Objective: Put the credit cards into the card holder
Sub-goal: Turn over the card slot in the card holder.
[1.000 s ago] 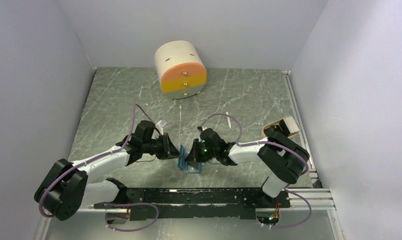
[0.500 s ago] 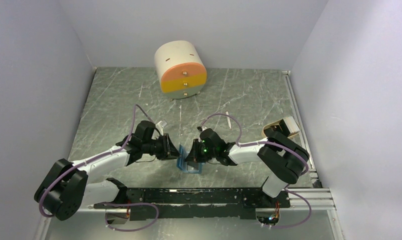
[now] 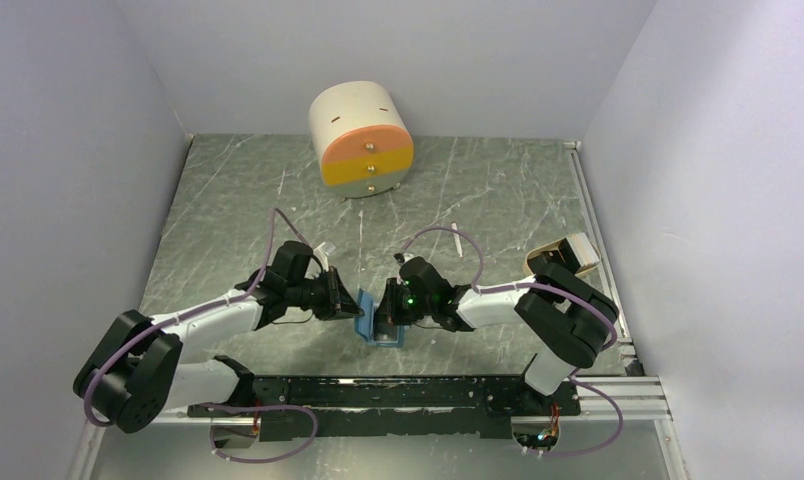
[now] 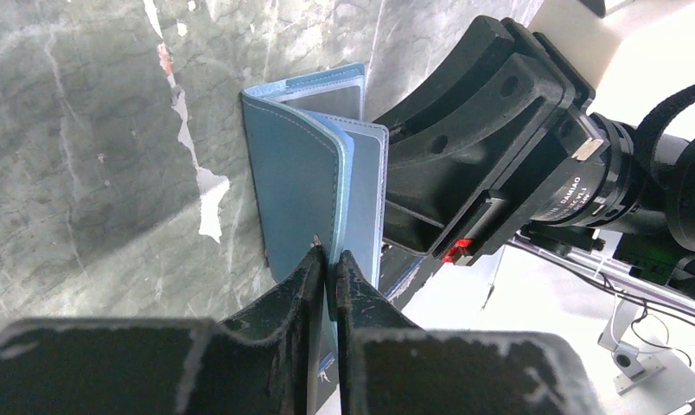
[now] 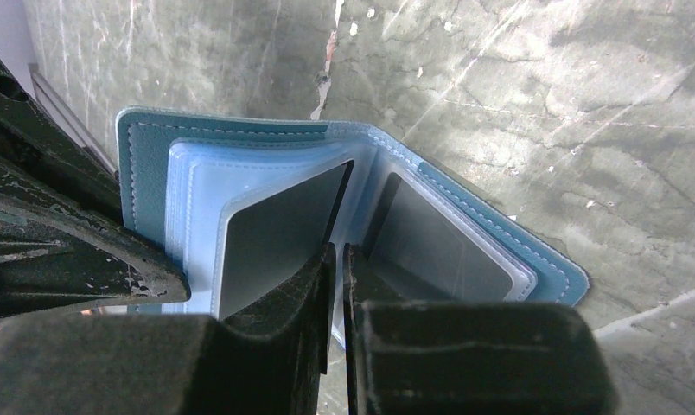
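The card holder (image 3: 377, 327) stands partly unfolded on the marble table between the two arms, dark teal outside (image 4: 296, 190) and pale blue with clear sleeves inside (image 5: 193, 199). My left gripper (image 4: 329, 257) is shut on the edge of its teal cover. From the other side, my right gripper (image 5: 338, 251) is shut inside the open holder. The sleeve to the right shows only its dark clear window. In the top view both grippers, left (image 3: 354, 306) and right (image 3: 385, 311), meet at the holder.
A cream drum-shaped drawer unit (image 3: 363, 140) with an orange front stands at the back. A beige tray (image 3: 563, 253) lies at the right edge behind the right arm. A small white stick (image 3: 458, 240) lies mid-table. The black mounting rail (image 3: 408, 392) runs along the near edge.
The left gripper opened briefly and shut again on the holder's cover. The holder looks about as wide as before. The right gripper has stayed put.
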`<state>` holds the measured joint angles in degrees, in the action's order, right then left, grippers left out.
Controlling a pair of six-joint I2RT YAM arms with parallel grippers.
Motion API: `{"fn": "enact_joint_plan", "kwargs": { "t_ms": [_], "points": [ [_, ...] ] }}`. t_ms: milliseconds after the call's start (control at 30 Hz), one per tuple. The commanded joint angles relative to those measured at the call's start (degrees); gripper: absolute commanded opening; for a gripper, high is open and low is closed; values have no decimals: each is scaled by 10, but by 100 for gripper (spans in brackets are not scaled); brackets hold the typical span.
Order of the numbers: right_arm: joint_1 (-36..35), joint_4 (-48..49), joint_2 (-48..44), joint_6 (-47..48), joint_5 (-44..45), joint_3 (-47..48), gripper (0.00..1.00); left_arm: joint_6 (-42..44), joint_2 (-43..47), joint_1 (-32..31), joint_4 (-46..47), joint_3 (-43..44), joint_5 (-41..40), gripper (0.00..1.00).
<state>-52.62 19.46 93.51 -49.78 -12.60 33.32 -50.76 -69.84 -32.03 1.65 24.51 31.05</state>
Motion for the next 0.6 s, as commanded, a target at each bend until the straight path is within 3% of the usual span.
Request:
{"fn": "enact_joint_plan", "kwargs": {
  "t_ms": [0, 200, 567],
  "points": [
    [-6, 0, 5, 11, 9, -1, 13, 5, -18, -3, 32, -3, 9, 13],
    [-6, 4, 10, 12, 7, -3, 13, 3, -39, -4, 33, -7, 4, 15],
    [-6, -12, -12, 15, 26, -6, 17, 41, -26, -10, -91, 43, -87, 21]
  ]
}}
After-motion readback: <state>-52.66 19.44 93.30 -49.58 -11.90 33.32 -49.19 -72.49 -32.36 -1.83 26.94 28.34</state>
